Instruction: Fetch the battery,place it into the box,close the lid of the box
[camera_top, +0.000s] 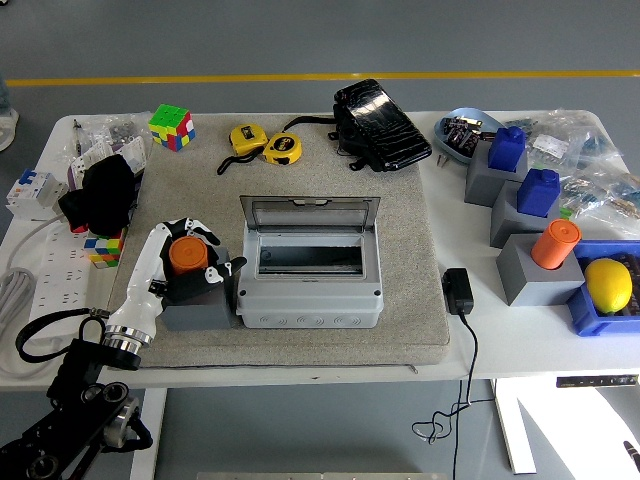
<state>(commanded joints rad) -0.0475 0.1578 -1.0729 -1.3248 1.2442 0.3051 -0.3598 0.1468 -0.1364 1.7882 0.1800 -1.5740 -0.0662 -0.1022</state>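
On the left side of the grey mat (400, 240), the robot's left hand (185, 265) is wrapping its fingers (205, 236) around the orange battery (187, 254). The fingers are curling close around it, gripping it. The battery is sitting on top of a small grey block (200, 312), and the block is standing just beside the left wall of the box (310, 290).

The box is grey and is resting in the middle of the mat. Its lid (310, 211) is standing open at the back, so the dark inside is showing.

The white counter (520, 340) is holding many other things. A colourful cube (171, 126) and two yellow tape measures (265, 143) are lying near the far edge. A shiny black bag (380, 125) is lying beside them. On the right, blue blocks (525, 170) are sitting on grey stands, another orange battery (555, 243) is sitting on one too, and a lemon (608, 284) is lying in a blue tray (590, 312).
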